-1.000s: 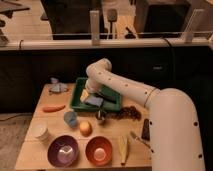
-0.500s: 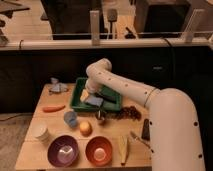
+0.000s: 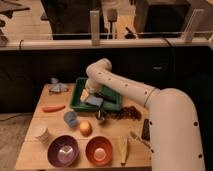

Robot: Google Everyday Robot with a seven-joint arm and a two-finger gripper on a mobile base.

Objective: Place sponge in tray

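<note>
Over the green tray point(image 3: 112, 105) at the back of the table point(image 3: 35, 142) we see the end effector point(image 3: 86, 94) hanging above the rim, over the blue-grey sponge point(image 3: 94, 101) that lies in the tray's near left part. We cannot tell whether it grips the sponge or has let go. In front stand a purple bowl point(image 3: 62, 150), an orange bowl point(image 3: 98, 150), an orange fruit point(image 3: 85, 128) and a carrot point(image 3: 53, 108)

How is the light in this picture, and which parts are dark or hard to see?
Camera view: warm light falls on the table; the background behind the rail is dark. The gripper sits over the green tray, above the sponge; the arm looks bright white.
</note>
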